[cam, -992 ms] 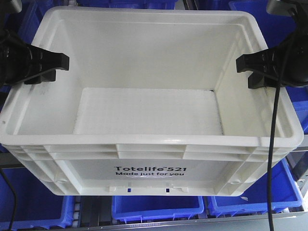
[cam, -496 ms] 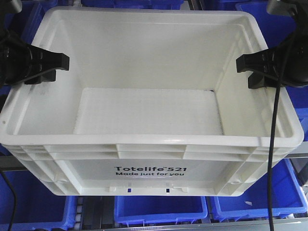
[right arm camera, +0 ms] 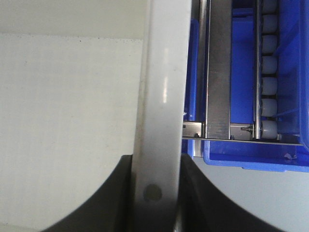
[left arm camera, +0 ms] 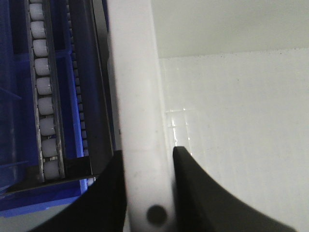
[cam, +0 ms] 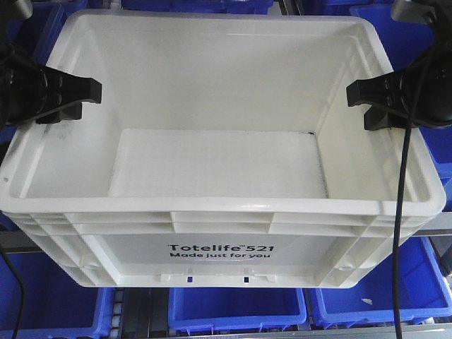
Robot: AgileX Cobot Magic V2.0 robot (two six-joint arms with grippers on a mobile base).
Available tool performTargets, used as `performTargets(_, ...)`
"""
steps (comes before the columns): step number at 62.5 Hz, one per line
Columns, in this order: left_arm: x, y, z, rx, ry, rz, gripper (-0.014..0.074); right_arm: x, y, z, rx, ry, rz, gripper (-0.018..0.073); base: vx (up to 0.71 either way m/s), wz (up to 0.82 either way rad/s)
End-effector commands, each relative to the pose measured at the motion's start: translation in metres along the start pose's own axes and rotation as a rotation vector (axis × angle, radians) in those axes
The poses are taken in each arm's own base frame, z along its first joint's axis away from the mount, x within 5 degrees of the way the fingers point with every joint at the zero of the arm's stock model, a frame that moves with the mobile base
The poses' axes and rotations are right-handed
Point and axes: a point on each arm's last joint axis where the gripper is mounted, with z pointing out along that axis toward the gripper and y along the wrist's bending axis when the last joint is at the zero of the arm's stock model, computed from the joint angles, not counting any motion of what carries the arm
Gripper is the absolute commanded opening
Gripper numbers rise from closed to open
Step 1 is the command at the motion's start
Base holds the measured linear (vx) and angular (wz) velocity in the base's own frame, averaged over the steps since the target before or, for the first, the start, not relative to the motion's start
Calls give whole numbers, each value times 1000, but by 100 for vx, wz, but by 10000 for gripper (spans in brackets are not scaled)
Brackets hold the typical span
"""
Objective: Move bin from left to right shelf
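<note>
The bin [cam: 219, 212]: it is big, white and empty, with black "Totelife 521" words on its front wall. It fills most of the front view and sits level between the two grippers. The pictures do not show if its bottom rests on anything.

The left arm [cam: 21, 92]: it is black and comes in from the left side. It slants down and points toward the middle of the bin.

The left gripper [cam: 67, 99]: it is squeezed onto the bin's left rim. In the left wrist view the white rim [left arm camera: 140, 121] runs between the two black fingers [left arm camera: 193, 188]. One finger is inside the bin, one is outside, and both touch the rim.

The right arm [cam: 431, 99]: it is black and comes in from the right side. It also slants down and points toward the middle.

The right gripper [cam: 371, 106]: it is pinched onto the bin's right rim. In the right wrist view the rim [right arm camera: 161, 96] is caught between both fingers [right arm camera: 108, 198], with one on each side of it.

The blue bins [cam: 236, 311]: they sit in rows below and behind the white bin.

The rollers [left arm camera: 43, 96]: these small white wheels run in a line just beside the bin's left wall. More rollers [right arm camera: 268, 92] run beside the right wall.

The metal rail [right arm camera: 217, 87]: it is grey and lies between the bin's right rim and the rollers there.

The cable [cam: 401, 212]: it is black and hangs from the right arm down across the bin's right front corner.
</note>
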Motion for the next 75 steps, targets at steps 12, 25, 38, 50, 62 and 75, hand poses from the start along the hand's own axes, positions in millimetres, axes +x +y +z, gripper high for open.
performTargets(12,-15,8,-31,-47,-180,77,56,-14,-12,-26,98,-180,-62,-8,0,0)
performTargets(25,-15,8,-31,-47,-180,77,56,-14,-12,-26,98,-180,-62,-8,4,-1)
performTargets(38,-15,8,-31,-47,-180,77,56,-14,-12,-26,98,-180,-62,-8,8,-2)
performTargets(50,-15,8,-31,-47,-180,77,56,-14,-12,-26,98,-180,-63,-8,9,0)
performTargets(62,-15,8,-31,-47,-180,77,56,-14,-12,-26,98,-180,-63,-8,6,1)
performTargets(75,-15,8,-31,-47,-180,77,56,-14,-12,-26,98,-180,-63,-8,2,1)
